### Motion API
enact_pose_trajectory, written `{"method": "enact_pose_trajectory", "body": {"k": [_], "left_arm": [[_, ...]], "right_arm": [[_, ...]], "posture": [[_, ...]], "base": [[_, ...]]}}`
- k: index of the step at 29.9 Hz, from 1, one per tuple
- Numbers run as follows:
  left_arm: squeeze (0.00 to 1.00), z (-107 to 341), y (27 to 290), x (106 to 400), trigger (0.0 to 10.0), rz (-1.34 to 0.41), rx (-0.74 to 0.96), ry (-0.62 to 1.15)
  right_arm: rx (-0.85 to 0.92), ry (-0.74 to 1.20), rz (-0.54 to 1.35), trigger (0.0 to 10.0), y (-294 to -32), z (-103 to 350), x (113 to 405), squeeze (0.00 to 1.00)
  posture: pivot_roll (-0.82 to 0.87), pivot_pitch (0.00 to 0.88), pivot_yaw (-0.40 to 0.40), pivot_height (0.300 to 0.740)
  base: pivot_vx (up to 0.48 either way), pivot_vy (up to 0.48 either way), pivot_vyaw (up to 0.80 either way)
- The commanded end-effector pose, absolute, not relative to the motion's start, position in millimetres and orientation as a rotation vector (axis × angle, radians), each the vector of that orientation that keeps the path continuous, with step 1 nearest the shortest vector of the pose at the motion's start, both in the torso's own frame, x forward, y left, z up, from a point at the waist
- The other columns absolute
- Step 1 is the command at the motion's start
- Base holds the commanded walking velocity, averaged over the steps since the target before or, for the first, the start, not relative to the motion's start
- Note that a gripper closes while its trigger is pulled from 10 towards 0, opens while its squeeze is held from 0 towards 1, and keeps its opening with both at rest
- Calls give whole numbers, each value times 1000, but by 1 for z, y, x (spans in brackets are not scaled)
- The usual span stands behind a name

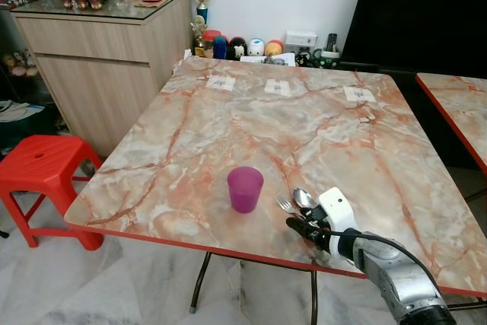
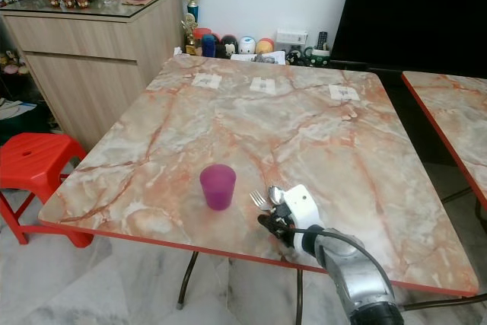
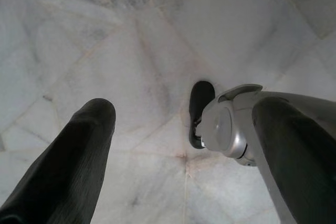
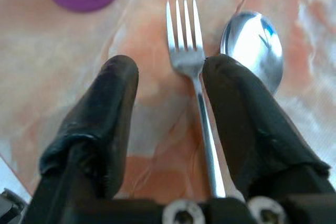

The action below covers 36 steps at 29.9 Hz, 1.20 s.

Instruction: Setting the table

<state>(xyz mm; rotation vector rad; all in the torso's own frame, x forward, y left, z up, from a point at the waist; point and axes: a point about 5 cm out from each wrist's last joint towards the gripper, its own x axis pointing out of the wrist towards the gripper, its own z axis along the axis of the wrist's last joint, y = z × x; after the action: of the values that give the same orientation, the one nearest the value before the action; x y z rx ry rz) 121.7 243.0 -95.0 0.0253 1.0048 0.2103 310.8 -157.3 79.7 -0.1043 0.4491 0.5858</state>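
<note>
A purple cup (image 1: 245, 188) stands upright near the front edge of the marble table (image 1: 266, 127). Just right of it lie a metal fork (image 1: 284, 202) and a spoon (image 1: 304, 198), side by side, heads pointing away from me. My right gripper (image 1: 300, 226) rests low over their handles at the table's front edge. In the right wrist view the gripper (image 4: 170, 69) is open; the fork (image 4: 184, 30) lies between the fingers against one of them, and the spoon (image 4: 252, 43) lies outside that finger. My left gripper (image 3: 186, 111) hangs open over the floor.
A red plastic stool (image 1: 38, 161) stands left of the table, with a wooden cabinet (image 1: 99, 51) behind it. A second marble table (image 1: 460, 104) sits close on the right. Three small paper labels (image 1: 278, 87) lie along the far side, with clutter against the wall.
</note>
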Motion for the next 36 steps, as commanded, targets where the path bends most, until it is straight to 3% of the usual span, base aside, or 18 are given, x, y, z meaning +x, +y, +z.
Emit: {"method": "enact_pose_trajectory", "body": {"k": [1,13,36], "left_arm": [[0,-96,242,119,10000,213,23,1023],[0,-94,256,115,10000,226,29,1026],[0,-93,246,129,10000,210,32,1010]], "right_arm": [[-104,450,569,10000,-161,81,313,0],[-109,471,527,10000,-168,77,316,0],[-80,491,518,10000,-168,69,317,0]], "posture": [[74,0,-18,740],[75,0,-14,740],[80,0,-12,740]], "base": [[0,0,0],[0,0,0],[0,0,0]]}}
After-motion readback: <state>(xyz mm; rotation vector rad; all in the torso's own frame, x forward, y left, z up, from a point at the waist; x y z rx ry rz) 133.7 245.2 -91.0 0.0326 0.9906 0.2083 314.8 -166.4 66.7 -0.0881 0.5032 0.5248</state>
